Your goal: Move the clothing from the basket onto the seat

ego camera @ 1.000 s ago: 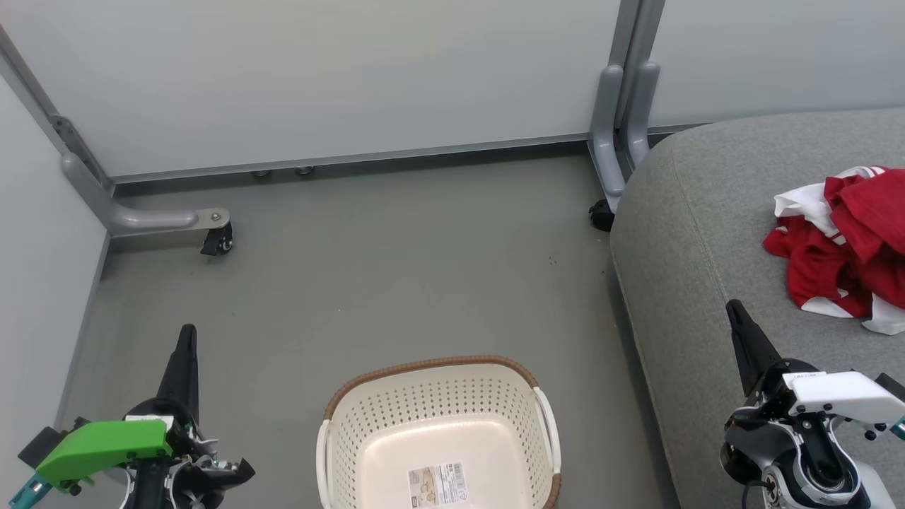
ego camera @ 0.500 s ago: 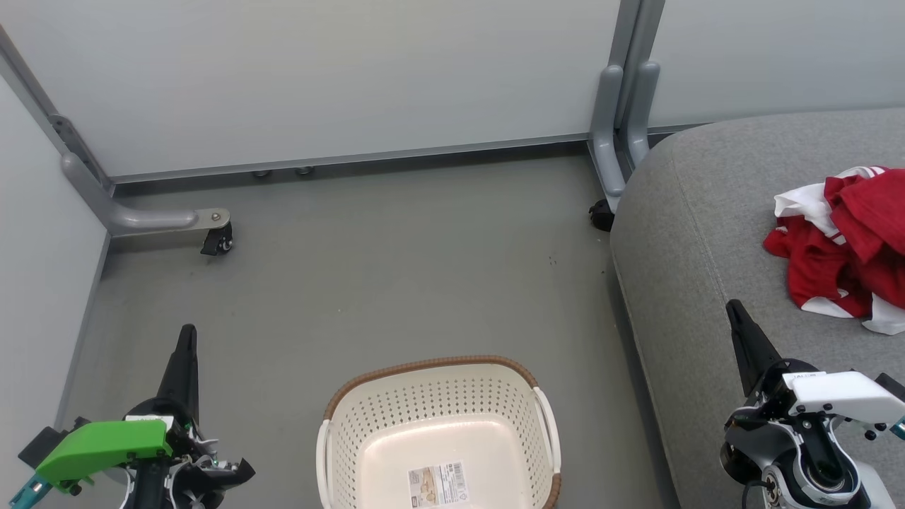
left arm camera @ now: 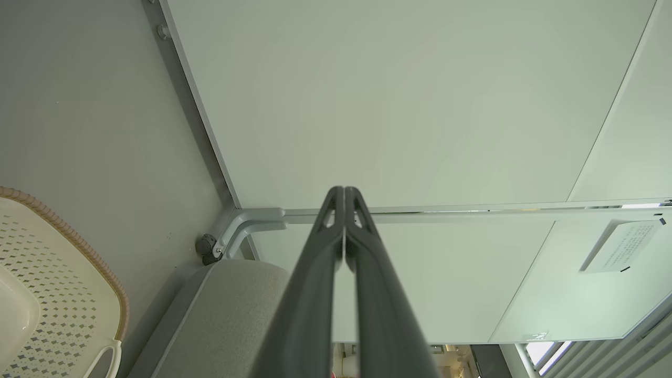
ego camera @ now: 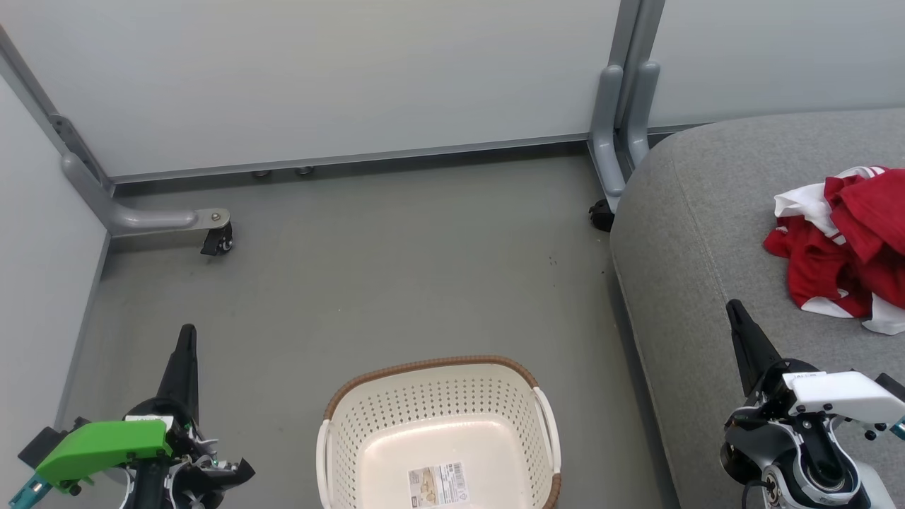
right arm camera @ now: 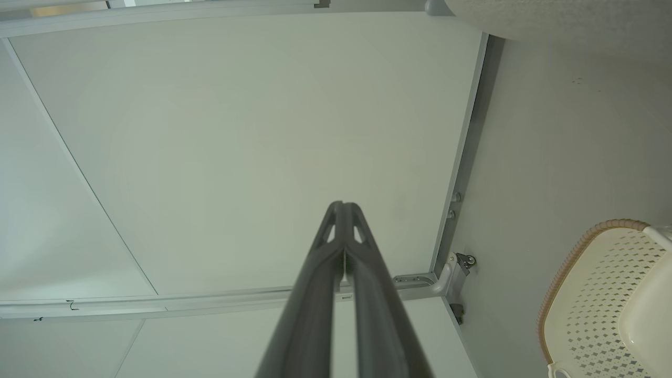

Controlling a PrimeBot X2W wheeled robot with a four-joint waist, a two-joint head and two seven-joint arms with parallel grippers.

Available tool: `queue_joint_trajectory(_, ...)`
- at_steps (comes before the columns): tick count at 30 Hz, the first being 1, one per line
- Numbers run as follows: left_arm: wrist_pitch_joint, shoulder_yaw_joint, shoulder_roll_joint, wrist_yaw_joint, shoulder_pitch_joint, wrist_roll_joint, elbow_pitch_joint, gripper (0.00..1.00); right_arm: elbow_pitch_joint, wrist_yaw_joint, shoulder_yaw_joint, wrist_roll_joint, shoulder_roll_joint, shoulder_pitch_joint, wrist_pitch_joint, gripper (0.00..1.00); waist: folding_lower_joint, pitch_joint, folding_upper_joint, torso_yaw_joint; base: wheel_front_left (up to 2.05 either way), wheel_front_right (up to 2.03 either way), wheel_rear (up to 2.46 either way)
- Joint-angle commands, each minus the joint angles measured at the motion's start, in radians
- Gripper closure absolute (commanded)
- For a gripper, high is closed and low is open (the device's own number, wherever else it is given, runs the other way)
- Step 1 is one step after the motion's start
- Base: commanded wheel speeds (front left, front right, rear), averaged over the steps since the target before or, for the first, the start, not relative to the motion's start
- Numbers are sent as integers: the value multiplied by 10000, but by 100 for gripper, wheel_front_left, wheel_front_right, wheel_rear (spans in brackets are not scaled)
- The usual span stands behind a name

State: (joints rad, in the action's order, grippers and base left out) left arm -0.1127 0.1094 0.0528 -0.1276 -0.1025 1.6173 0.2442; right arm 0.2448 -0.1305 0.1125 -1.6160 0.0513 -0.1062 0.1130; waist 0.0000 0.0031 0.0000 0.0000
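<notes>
The red clothing [ego camera: 845, 247] with white trim lies crumpled on the grey seat [ego camera: 714, 233] at the right. The cream basket [ego camera: 438, 431] with its brown rim stands on the floor at bottom centre, holding just a paper label [ego camera: 438, 484]. My left gripper [ego camera: 187, 332] is shut at the lower left, to the left of the basket, with nothing in it. My right gripper [ego camera: 732, 307] is shut over the seat's front part, below and left of the clothing, apart from it. The basket edge [left arm camera: 68, 247] and seat corner [left arm camera: 231, 299] show in the left wrist view, the basket [right arm camera: 604, 299] in the right wrist view.
Pale partition walls [ego camera: 339, 78] close the back and left. Their grey feet with castors stand at the left [ego camera: 215, 240] and beside the seat's corner [ego camera: 602, 212]. Grey floor [ego camera: 396, 268] lies between the walls, basket and seat.
</notes>
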Motion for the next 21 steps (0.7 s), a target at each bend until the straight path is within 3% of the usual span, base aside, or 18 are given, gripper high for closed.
queue_joint_trajectory(1, -10, 42, 11, -57, -128, -36, 18, 100, 17, -4, 18, 37, 3, -53, 29, 100, 0, 0, 0, 0, 0, 0, 0)
queue_joint_trajectory(21, -24, 50, 2, -57, -130, -49, 18, 100, 17, -4, 25, 47, -1, -53, 39, 100, 0, 0, 0, 0, 0, 0, 0)
